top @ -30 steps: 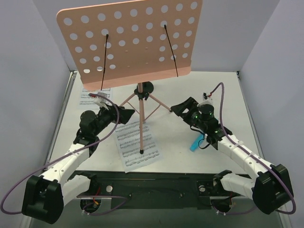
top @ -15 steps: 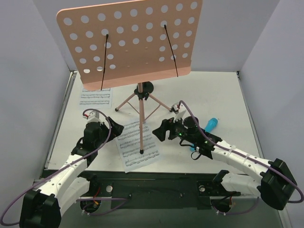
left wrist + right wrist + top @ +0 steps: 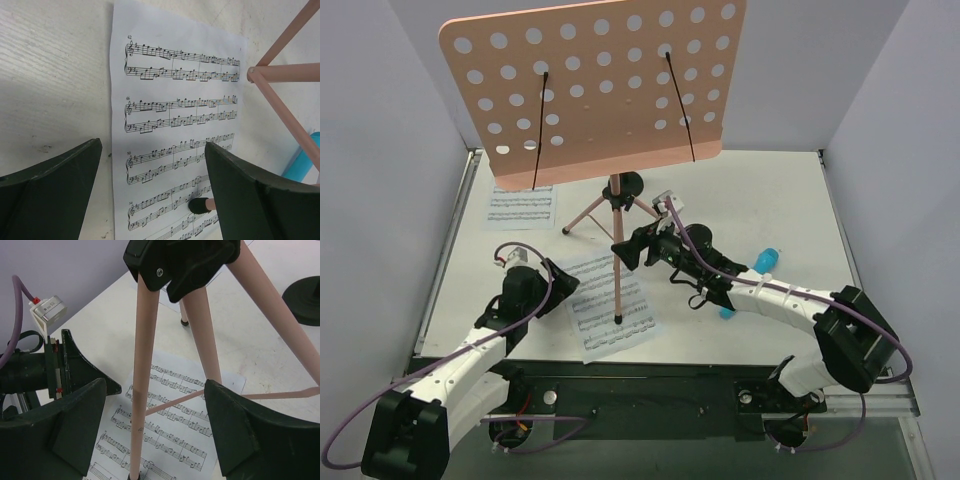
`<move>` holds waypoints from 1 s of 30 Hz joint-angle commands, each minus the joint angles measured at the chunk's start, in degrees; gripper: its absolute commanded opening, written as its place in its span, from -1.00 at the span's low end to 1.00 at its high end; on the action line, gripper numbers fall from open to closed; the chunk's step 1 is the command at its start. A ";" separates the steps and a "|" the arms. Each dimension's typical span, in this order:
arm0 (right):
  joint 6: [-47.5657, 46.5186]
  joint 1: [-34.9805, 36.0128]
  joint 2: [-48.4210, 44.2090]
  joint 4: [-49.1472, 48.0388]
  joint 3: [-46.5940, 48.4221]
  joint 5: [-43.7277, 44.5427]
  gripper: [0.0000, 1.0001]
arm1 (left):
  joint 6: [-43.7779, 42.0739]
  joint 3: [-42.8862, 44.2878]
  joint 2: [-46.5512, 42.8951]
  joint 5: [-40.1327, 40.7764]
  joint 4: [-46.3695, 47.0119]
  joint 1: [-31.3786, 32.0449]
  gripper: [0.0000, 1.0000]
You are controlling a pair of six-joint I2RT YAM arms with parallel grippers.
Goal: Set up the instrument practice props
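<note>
Facing the pink tripod (image 3: pixel 143 355), the right fingers (image 3: pixel 240 440) stand apart. Left fingers (image 3: pixel 50 175), also spread, hover over a sheet-music page (image 3: pixel 175 100).

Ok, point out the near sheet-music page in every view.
Top external: the near sheet-music page lies low, left of centre.
Left wrist: the page fills the middle.
Right wrist: the page lies bottom centre.
Shared landmark: the front tripod leg, its black foot on the page.

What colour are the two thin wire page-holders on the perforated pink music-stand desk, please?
Black wire page-holders, best in the top external view.
</note>
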State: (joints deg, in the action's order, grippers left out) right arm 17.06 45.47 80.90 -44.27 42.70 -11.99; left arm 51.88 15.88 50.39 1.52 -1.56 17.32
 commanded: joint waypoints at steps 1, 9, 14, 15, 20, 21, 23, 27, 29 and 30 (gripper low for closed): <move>1.13 0.32 2.32 -7.93 3.09 -1.90 0.47 | 2.61 -0.32 0.32 1.64 0.07 0.26 0.91; 3.06 0.58 6.72 -7.58 6.34 -2.86 0.37 | 3.93 0.03 3.66 2.26 -1.33 0.26 0.91; 3.42 1.20 8.83 -7.15 7.49 -3.39 0.18 | 3.67 2.05 7.78 3.05 -3.97 0.26 0.91; 3.42 1.37 9.09 -6.54 7.92 -3.39 0.11 | 3.67 2.14 8.14 2.79 -3.71 0.34 0.91; 3.51 1.90 9.98 -6.18 8.10 -3.22 0.05 | 4.55 1.52 11.48 1.39 -0.11 0.61 0.91; 3.51 1.90 10.15 -6.09 8.10 -3.22 0.05 | 4.72 1.35 11.92 1.21 0.68 0.78 0.91; 3.51 1.99 10.15 -6.00 8.10 -3.13 0.04 | 5.08 1.09 13.24 0.59 3.47 1.05 0.91; 3.42 1.99 10.33 -5.21 8.28 -3.13 0.02 | 4.73 0.99 15.43 -1.52 7.53 1.40 0.92; 3.59 1.99 10.50 -5.21 8.28 -2.95 0.02 | 4.46 1.43 16.57 -4.84 8.76 1.57 0.92; 3.77 1.99 10.50 -5.30 8.28 -2.78 0.02 | 4.46 1.44 16.84 -5.47 9.90 1.66 0.92</move>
State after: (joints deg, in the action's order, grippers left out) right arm 20.58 46.98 91.68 -47.00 48.71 -14.26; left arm 56.53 17.82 64.47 0.89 8.01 18.33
